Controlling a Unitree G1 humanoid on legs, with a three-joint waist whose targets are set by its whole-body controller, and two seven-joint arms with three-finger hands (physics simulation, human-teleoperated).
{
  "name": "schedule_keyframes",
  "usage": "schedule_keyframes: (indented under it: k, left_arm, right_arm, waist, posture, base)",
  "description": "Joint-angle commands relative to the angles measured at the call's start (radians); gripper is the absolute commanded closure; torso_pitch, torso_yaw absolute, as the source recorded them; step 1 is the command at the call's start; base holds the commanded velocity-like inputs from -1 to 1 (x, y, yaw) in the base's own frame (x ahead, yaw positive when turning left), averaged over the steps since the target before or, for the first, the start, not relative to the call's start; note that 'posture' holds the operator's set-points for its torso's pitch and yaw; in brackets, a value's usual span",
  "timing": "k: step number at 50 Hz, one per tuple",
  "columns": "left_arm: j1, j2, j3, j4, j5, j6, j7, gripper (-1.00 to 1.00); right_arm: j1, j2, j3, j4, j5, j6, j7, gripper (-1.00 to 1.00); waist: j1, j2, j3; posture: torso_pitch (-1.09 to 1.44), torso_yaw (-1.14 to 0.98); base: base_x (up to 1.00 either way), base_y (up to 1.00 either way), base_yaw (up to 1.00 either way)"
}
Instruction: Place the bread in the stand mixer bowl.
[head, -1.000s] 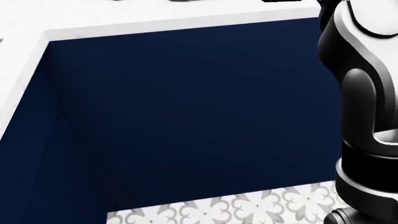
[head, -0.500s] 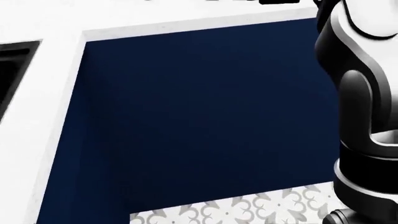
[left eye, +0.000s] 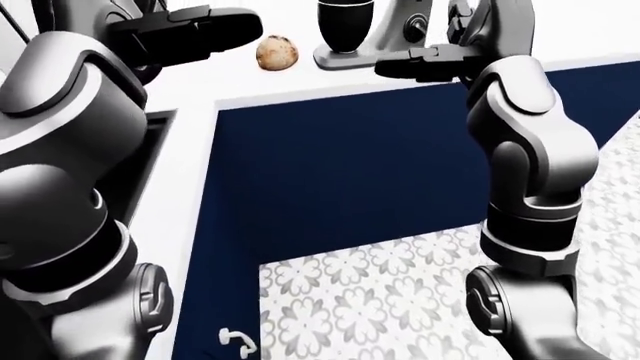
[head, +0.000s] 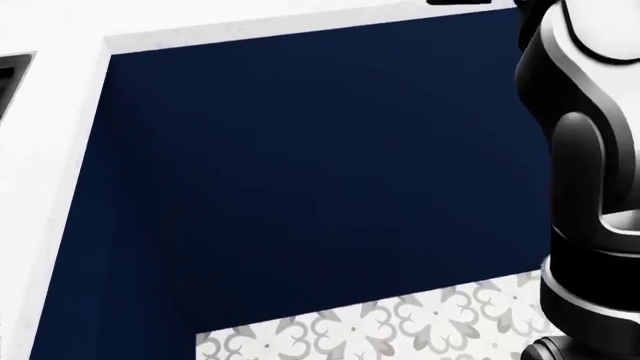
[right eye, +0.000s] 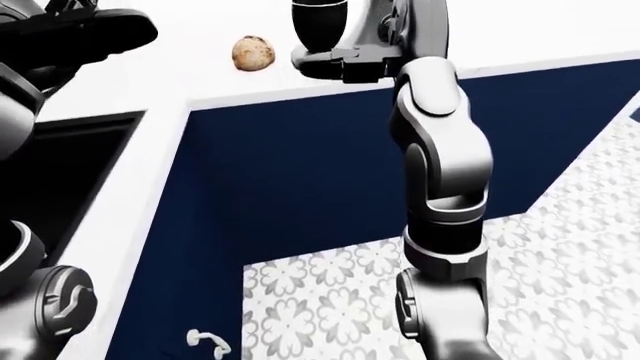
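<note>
In the left-eye view we see the bread (left eye: 277, 53) — a small round roll — lying on the white counter (left eye: 190, 142), just left of the dark stand mixer bowl (left eye: 345, 22). Our left hand (left eye: 195, 30) and right hand (left eye: 425, 61) reach out flat, fingers extended, gripping nothing. The head view shows mostly the navy cabinet front (head: 300, 172) (patterned floor tiles (head: 380, 330) below). The right-eye view adds a black sink (right eye: 70, 172).

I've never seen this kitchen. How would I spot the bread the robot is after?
Find the white countertop running above the dark navy cabinet fronts in the left-eye view. Near its top edge stands a stand mixer with a dark bowl; just left of that bowl lies the bread. It is the only small, round, tan, speckled lump there, lying loose on the white surface between the robot's two dark hands.
</note>
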Motion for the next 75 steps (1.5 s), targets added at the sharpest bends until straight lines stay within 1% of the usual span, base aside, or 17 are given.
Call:
schedule_keyframes:
  k: [1,5,8,12,19,23,24,26,32,36,46,50,51,53,59,63,75]
  left_arm:
    - [-0.033,0.015,0.017,-0.018,0.008,-0.029,-0.001,-1.00]
    - [-0.031,0.015,0.017,-0.018,0.010,-0.030,-0.004,-1.00]
    - [-0.031,0.015,0.017,-0.019,0.010,-0.029,-0.004,-1.00]
    - [-0.032,0.015,0.018,-0.019,0.010,-0.028,-0.004,-1.00]
    - [-0.034,0.017,0.020,-0.016,0.009,-0.028,-0.004,-1.00]
    - [-0.033,0.017,0.020,-0.016,0.009,-0.029,-0.004,-1.00]
    - [-0.033,0.017,0.020,-0.016,0.009,-0.029,-0.004,-1.00]
    - [-0.031,0.018,0.020,-0.016,0.009,-0.031,-0.005,-1.00]
    - [-0.032,0.017,0.020,-0.018,0.008,-0.030,-0.003,-1.00]
    - [-0.032,0.018,0.019,-0.017,0.008,-0.030,-0.003,-1.00]
    - [-0.034,0.017,0.019,-0.019,0.007,-0.027,0.000,-1.00]
    - [-0.033,0.018,0.019,-0.019,0.008,-0.029,-0.002,-1.00]
    - [-0.032,0.017,0.018,-0.018,0.008,-0.029,-0.003,-1.00]
    - [-0.032,0.017,0.017,-0.018,0.009,-0.030,-0.003,-1.00]
    - [-0.033,0.017,0.021,-0.020,0.007,-0.028,-0.003,-1.00]
    - [-0.035,0.017,0.021,-0.021,0.005,-0.026,0.000,-1.00]
    - [-0.036,0.019,0.020,-0.017,0.003,-0.029,0.002,-1.00]
  right_arm:
    - [-0.040,-0.007,-0.004,-0.032,-0.002,-0.034,0.001,-1.00]
    - [-0.040,-0.006,-0.003,-0.035,-0.003,-0.031,0.001,-1.00]
    - [-0.040,-0.006,-0.002,-0.035,-0.004,-0.031,0.001,-1.00]
    - [-0.041,-0.005,-0.002,-0.035,-0.004,-0.029,0.001,-1.00]
    - [-0.043,-0.005,-0.004,-0.034,-0.005,-0.028,0.000,-1.00]
    - [-0.041,-0.005,-0.003,-0.032,-0.005,-0.032,0.001,-1.00]
    - [-0.041,-0.004,-0.003,-0.032,-0.004,-0.032,0.000,-1.00]
    - [-0.041,-0.005,-0.004,-0.032,-0.004,-0.032,0.000,-1.00]
    - [-0.039,-0.004,-0.002,-0.034,-0.006,-0.032,0.001,-1.00]
    - [-0.039,-0.004,-0.001,-0.034,-0.007,-0.033,0.002,-1.00]
    - [-0.038,-0.002,-0.001,-0.036,-0.008,-0.033,0.003,-1.00]
    - [-0.038,-0.002,0.000,-0.035,-0.010,-0.033,0.004,-1.00]
    - [-0.038,-0.001,0.001,-0.035,-0.010,-0.032,0.004,-1.00]
    - [-0.039,-0.001,0.001,-0.036,-0.011,-0.032,0.004,-1.00]
    - [-0.038,-0.001,0.000,-0.037,-0.012,-0.033,0.006,-1.00]
    - [-0.038,-0.001,-0.001,-0.037,-0.012,-0.032,0.005,-1.00]
    - [-0.040,-0.001,0.000,-0.034,-0.012,-0.033,0.005,-1.00]
  waist:
    - [0.004,-0.005,-0.031]
    - [0.005,0.006,-0.031]
    - [-0.003,0.050,-0.034]
    - [-0.005,0.049,-0.024]
    - [0.005,-0.004,-0.025]
    - [0.018,-0.099,-0.047]
    - [0.009,-0.048,-0.031]
    - [0.010,-0.070,-0.033]
    - [0.006,-0.018,-0.019]
    - [-0.009,0.073,-0.040]
    - [0.006,-0.003,-0.027]
    - [0.017,-0.102,-0.045]
    - [0.010,-0.054,-0.035]
    - [0.010,-0.071,-0.040]
    - [0.006,-0.019,-0.023]
    - [-0.009,0.073,-0.042]
    - [0.014,-0.038,-0.029]
  posture:
    - [0.00,0.00]
    - [0.00,0.00]
    - [0.00,0.00]
    - [0.00,0.00]
    - [0.00,0.00]
    - [0.00,0.00]
    - [0.00,0.00]
    - [0.00,0.00]
    - [0.00,0.00]
    - [0.00,0.00]
    - [0.00,0.00]
    - [0.00,0.00]
    - [0.00,0.00]
    - [0.00,0.00]
    - [0.00,0.00]
    - [0.00,0.00]
    - [0.00,0.00]
  base:
    - [0.12,0.00,0.00]
    - [0.16,0.00,0.00]
    - [0.17,0.00,0.00]
    - [0.17,0.00,0.00]
    - [0.17,0.00,0.00]
    - [0.16,0.00,0.00]
    - [0.17,0.00,0.00]
    - [0.16,0.00,0.00]
    - [0.16,0.00,0.00]
    - [0.16,0.00,0.00]
    - [0.16,0.00,0.00]
    - [0.17,0.00,0.00]
    - [0.16,0.00,0.00]
    - [0.16,0.00,0.00]
    - [0.16,0.00,0.00]
    - [0.16,0.00,0.00]
    - [0.16,0.00,0.00]
